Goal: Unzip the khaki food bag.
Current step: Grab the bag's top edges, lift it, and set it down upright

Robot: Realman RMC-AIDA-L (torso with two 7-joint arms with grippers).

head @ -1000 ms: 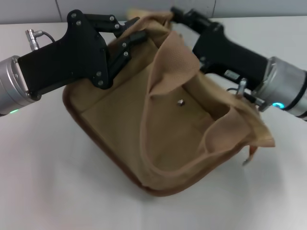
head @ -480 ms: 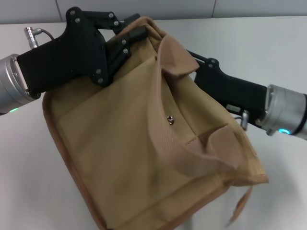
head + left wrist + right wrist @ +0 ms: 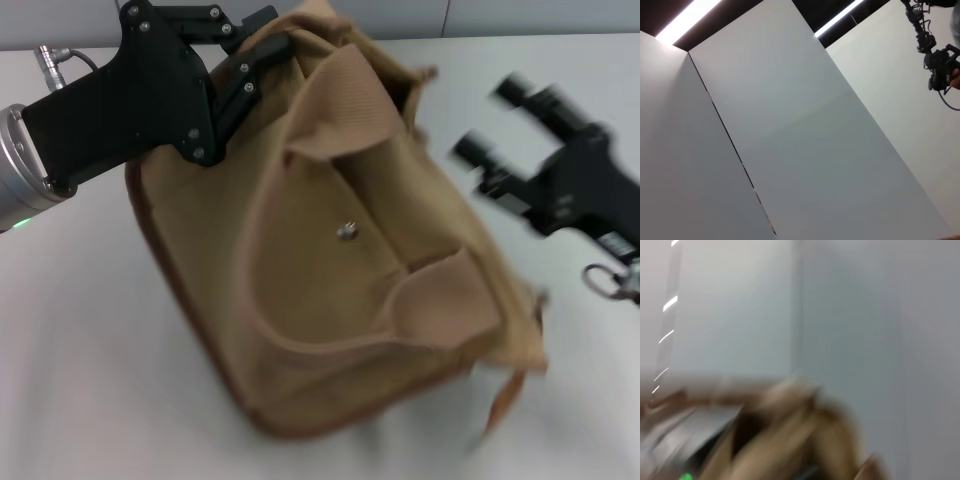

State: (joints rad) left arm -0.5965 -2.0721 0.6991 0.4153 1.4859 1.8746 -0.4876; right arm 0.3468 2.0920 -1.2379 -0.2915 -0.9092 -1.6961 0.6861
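The khaki food bag (image 3: 300, 300) is a tan canvas tote with brown trim, held up tilted above the white table (image 3: 80, 360). Its front pocket with the silver snap (image 3: 347, 231) and one webbing handle (image 3: 345, 100) face me. My left gripper (image 3: 262, 52) is shut on the bag's top edge at its upper left corner. My right gripper (image 3: 495, 120) is open, empty and blurred by motion, apart from the bag on its left. The zipper is hidden. The bag also shows as a tan blur in the right wrist view (image 3: 790, 440).
A loose strap end (image 3: 505, 395) hangs off the bag's lower right. A looped cable with a metal plug sticks out under my right wrist. The left wrist view shows mostly wall panels (image 3: 790, 125).
My right gripper has come off the bag's top and swung away to the right, now open. The bag has shifted and settled lower. My left gripper keeps its hold.
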